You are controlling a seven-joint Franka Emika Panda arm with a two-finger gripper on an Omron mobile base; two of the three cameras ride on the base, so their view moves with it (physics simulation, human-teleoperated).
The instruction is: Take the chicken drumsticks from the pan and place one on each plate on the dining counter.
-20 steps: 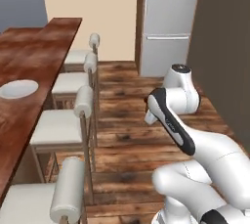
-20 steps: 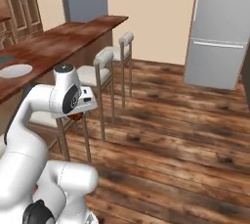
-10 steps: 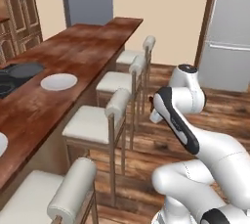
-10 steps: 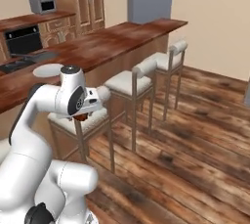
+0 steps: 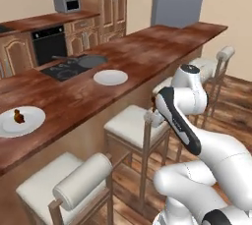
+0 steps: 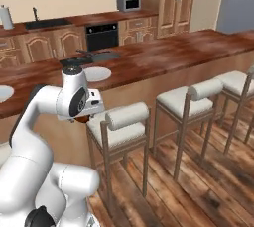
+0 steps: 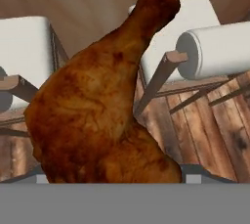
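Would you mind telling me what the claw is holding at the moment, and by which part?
The claw holds a chicken drumstick by its thick, meaty end; the thin bone end points away from it.

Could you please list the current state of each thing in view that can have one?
gripper: closed on a drumstick, held above the stools.
held drumstick: gripped at its thick end, bone pointing away.
near plate: holds one drumstick.
far plate: bare.
pan: on the stovetop, looks unoccupied.
stools: tucked along the dining counter.
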